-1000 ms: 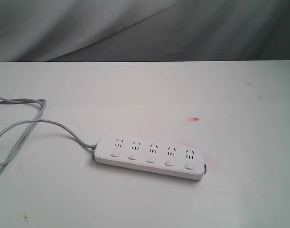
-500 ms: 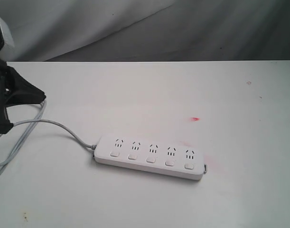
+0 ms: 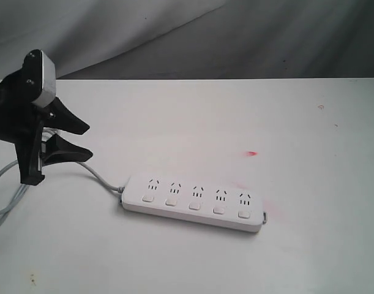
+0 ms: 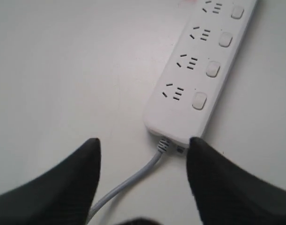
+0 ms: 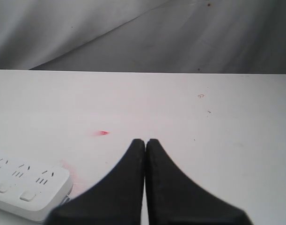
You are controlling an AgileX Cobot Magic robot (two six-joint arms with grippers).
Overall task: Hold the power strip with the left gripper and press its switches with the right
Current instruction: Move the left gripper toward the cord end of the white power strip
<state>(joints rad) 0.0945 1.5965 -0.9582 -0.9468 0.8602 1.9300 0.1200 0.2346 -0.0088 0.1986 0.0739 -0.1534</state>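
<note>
The white power strip [image 3: 193, 202] lies flat on the table, its row of switches [image 3: 194, 205] along the near side and its grey cord [image 3: 98, 174] running off to the left. My left gripper [image 3: 86, 141] hovers open above the cord, left of the strip's cord end. In the left wrist view the strip [image 4: 199, 70] lies just ahead of the spread fingers [image 4: 82, 168], and the cord [image 4: 133, 180] passes between them. My right gripper [image 5: 145, 142] is shut and empty, off to the right of the strip [image 5: 25, 187]; the exterior view does not show it.
The white table [image 3: 235, 122] carries a small red mark [image 3: 252, 153] and a pink smear [image 3: 269, 208] by the strip's right end. The cord loops [image 3: 3, 196] at the left edge. A grey cloth backdrop [image 3: 187, 37] hangs behind the table.
My left gripper has come in from the left edge, moving right and toward the strip's cord end, jaws spread. The strip has not moved.
</note>
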